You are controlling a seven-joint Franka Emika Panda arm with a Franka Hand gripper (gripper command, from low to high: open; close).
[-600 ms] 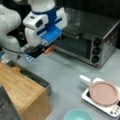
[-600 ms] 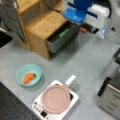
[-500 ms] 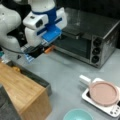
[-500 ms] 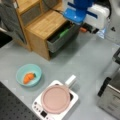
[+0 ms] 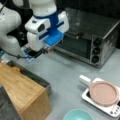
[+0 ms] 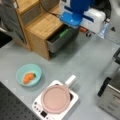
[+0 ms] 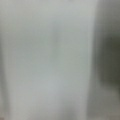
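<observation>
My white and blue gripper hangs just above the grey table, between the open drawer of a wooden cabinet and a toaster oven. A light blue object shows in both front views, beside the drawer's far end. In a front view the drawer holds a green item. In a front view something orange lies in the drawer. The wrist view shows only a pale grey surface with a darker patch at the right.
A pink lidded pan sits on a white induction cooker, also seen as the pan in a front view. A teal bowl holds a carrot. The toaster oven stands at a front view's right.
</observation>
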